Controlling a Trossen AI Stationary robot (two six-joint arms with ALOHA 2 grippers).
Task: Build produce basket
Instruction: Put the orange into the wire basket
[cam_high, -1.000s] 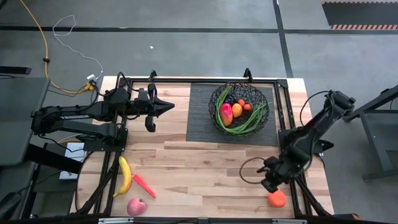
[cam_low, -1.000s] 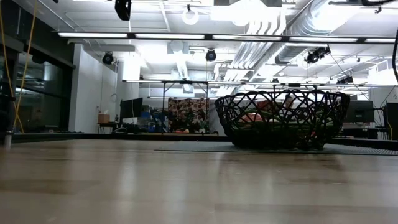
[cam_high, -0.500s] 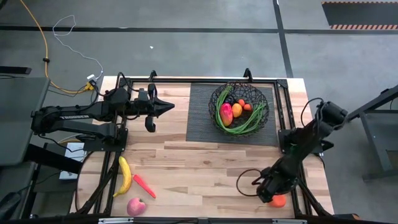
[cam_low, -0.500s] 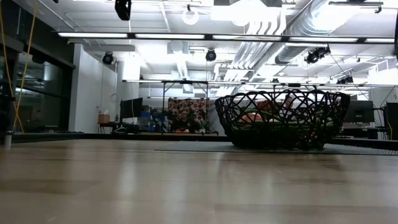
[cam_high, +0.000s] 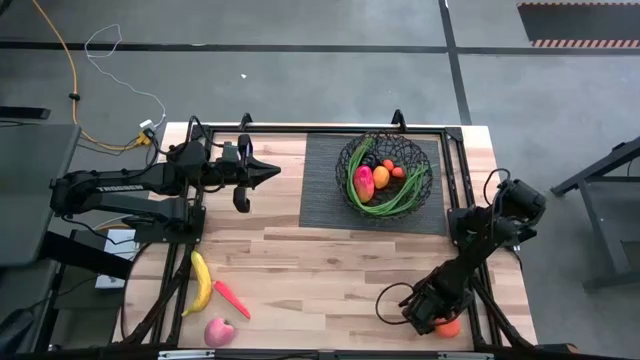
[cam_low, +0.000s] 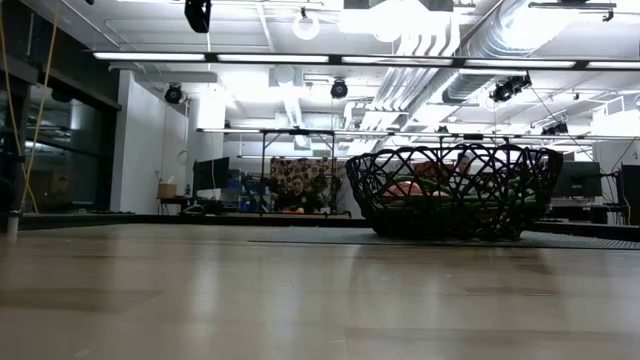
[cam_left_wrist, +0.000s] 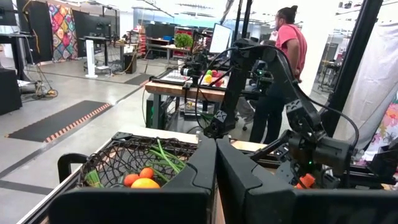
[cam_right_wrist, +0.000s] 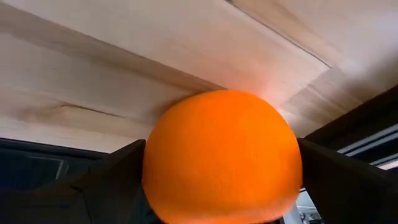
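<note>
Now right gripper (cam_high: 437, 318), jaws wide, straddles the orange (cam_right_wrist: 222, 155) at the table's (cam_high: 330, 270) near edge, positioned to grasp; left gripper (cam_high: 268, 172) waits closed, beside the basket (cam_high: 385, 176).

Pale wood-grain table (cam_high: 330, 260), ribbed woven-looking mat (cam_high: 322, 190), black wire basket (cam_high: 352, 160), smooth matt orange (cam_right_wrist: 221, 155).

The high view looks straight down on the whole pale wooden table (cam_high: 320, 265). The low view sits at tabletop height, facing level across it toward the round black wire basket (cam_low: 452, 192), also seen from overhead (cam_high: 388, 176) and from the left wrist view (cam_left_wrist: 134, 163). The right wrist view presses close on a round orange fruit (cam_right_wrist: 222, 154).
</note>
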